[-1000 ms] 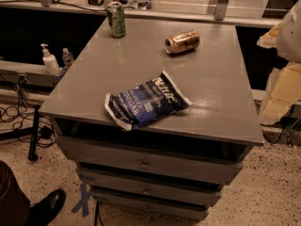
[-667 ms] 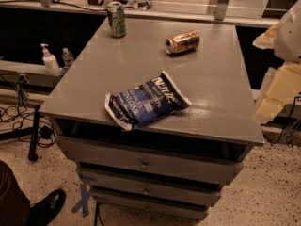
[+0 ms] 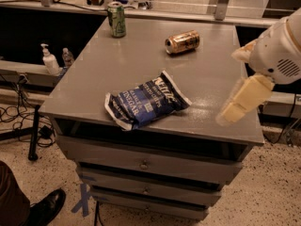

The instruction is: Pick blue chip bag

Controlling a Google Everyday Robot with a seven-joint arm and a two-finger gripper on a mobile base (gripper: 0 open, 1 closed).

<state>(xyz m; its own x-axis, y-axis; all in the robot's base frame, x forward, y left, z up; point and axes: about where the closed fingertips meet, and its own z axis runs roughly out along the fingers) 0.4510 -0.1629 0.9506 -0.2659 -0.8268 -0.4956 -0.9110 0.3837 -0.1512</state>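
Note:
The blue chip bag (image 3: 146, 100) lies flat near the front edge of the grey drawer cabinet top (image 3: 117, 65). It is crinkly dark blue with white lettering and whitish crimped ends. It lies at a slant, one end towards the front left. My gripper (image 3: 241, 97) is cream-coloured and hangs from the white arm (image 3: 278, 51) at the right. It is over the cabinet's right front corner, to the right of the bag and apart from it. Nothing shows in it.
A green can (image 3: 116, 19) stands upright at the back left of the top. A gold can (image 3: 182, 42) lies on its side at the back centre. A soap dispenser (image 3: 49, 60) stands on a ledge to the left. A person's shoe (image 3: 46, 207) is at the bottom left.
My arm and gripper have moved left and further into view, from beside the cabinet's right edge to over its right front corner. The bag and the cans have not moved.

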